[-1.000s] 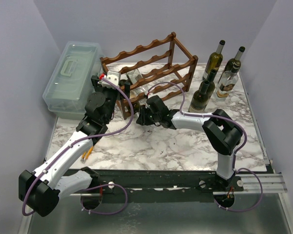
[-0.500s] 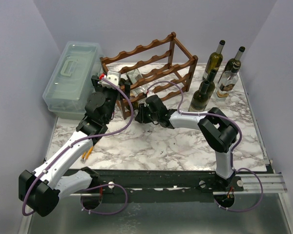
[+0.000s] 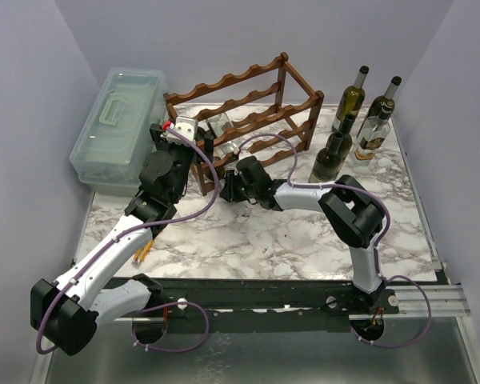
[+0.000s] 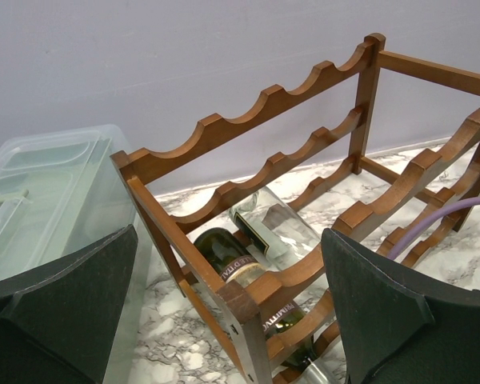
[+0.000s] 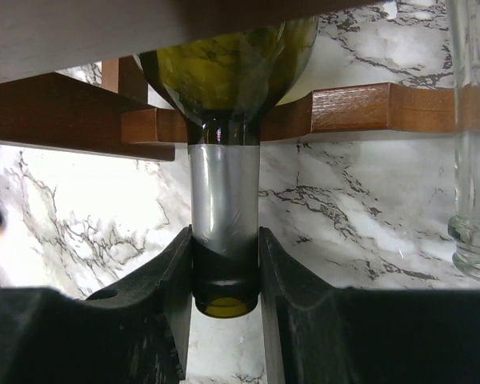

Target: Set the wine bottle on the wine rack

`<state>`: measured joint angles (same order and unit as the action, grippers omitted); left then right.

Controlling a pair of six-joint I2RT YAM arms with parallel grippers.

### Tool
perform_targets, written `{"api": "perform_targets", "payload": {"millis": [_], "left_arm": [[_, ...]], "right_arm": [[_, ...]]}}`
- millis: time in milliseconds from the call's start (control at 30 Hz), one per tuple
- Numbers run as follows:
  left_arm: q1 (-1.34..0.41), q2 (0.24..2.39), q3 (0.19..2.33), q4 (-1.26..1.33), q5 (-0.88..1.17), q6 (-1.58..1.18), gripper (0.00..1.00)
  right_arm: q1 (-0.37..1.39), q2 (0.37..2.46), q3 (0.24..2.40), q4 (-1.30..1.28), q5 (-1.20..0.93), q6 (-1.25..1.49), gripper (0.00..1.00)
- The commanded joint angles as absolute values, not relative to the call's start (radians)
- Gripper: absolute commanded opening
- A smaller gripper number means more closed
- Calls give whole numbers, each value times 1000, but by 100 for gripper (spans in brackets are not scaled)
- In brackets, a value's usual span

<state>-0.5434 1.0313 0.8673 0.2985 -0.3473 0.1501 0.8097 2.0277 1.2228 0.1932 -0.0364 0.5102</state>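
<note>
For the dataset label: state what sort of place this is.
Probably a robot lab cell, not a home: plain grey walls box in a marble-look table, with the wine rack and standing bottles staged on it.

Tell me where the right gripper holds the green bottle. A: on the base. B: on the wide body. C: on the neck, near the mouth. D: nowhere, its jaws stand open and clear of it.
C: the right wrist view shows the right gripper shut on the foil-wrapped neck of the wine bottle, close to its mouth, the shoulder against a rail of the wine rack.

wine bottle body hidden by wine rack, clear bottle edge-cropped
</note>
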Motion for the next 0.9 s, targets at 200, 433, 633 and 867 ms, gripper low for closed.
{"api": "perform_targets", "payload": {"millis": [200, 433, 633, 867], "left_arm": [[-537, 1030, 857, 316, -321, 132, 98], [-537, 1030, 857, 316, -318, 129, 98], [-533, 1044, 876, 292, -326, 89, 98], [-358, 1131, 1009, 111, -257, -224, 99]], "right_arm": [[811, 2103, 1287, 124, 15, 500, 1], [811, 2065, 1260, 138, 6, 517, 23], [812, 2015, 1217, 152, -21, 537, 40], [812, 1970, 1184, 156, -40, 537, 53]]}}
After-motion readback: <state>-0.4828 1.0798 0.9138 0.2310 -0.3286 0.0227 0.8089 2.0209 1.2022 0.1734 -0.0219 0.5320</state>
